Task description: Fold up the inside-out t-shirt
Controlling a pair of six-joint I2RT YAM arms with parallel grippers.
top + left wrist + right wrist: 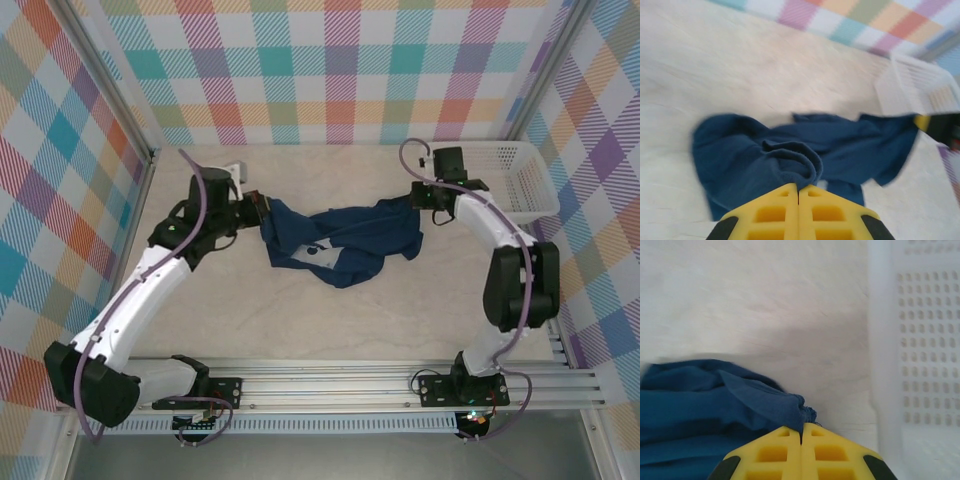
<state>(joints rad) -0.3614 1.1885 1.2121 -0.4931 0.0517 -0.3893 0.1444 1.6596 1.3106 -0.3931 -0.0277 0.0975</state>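
Barely started imo: t-shirt (340,245) crumpled nr table (300,330) middle, L gripper (258,208) & R gripper (418,200) each clamped tight on a cloth end. No fold yet.

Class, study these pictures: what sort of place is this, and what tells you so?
Probably a robot test cell, not a home: the left arm and right arm bolted to a metal rail, checked panels walling in the table, and a t-shirt and white basket on it.
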